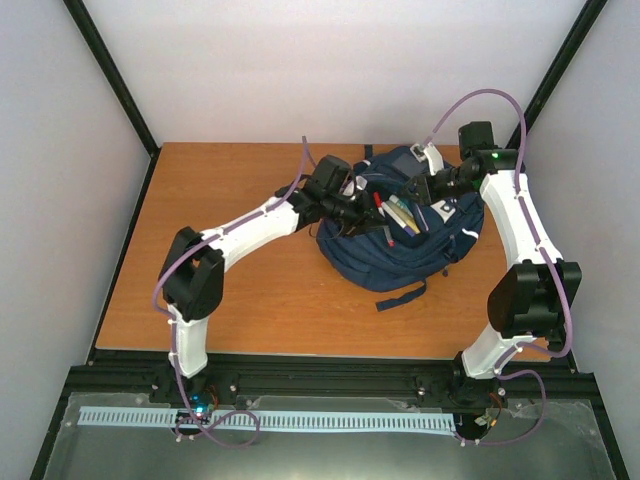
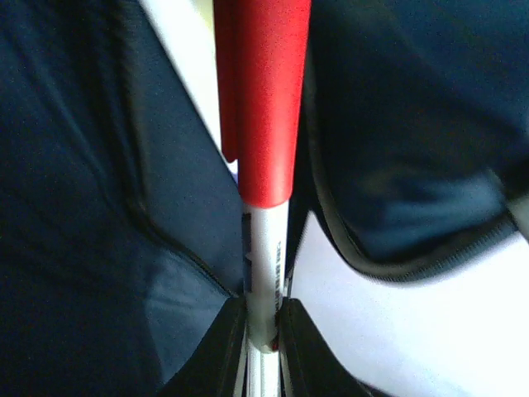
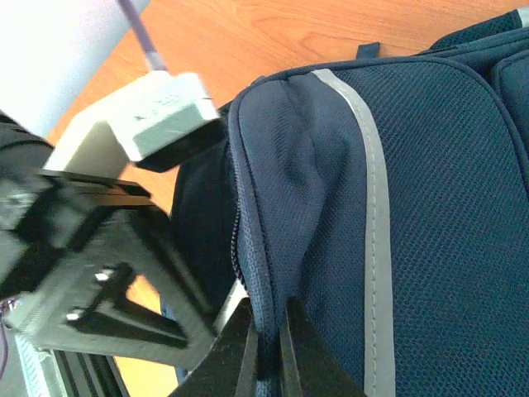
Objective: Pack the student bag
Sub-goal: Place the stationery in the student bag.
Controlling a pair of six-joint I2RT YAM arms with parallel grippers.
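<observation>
The student bag, a navy backpack with pale stripes, lies on the wooden table with its top open. Several markers stick out of the opening. My left gripper is at the opening's left side. In the left wrist view it is shut on a white marker with a red cap, which points into the bag's dark fabric. My right gripper is at the opening's far right edge. In the right wrist view it is shut on the bag's zip edge, holding it up.
The left arm's wrist and its grey camera block sit close beside the right gripper. Bare wooden table shows left of and in front of the bag. Dark frame posts and pale walls bound the table.
</observation>
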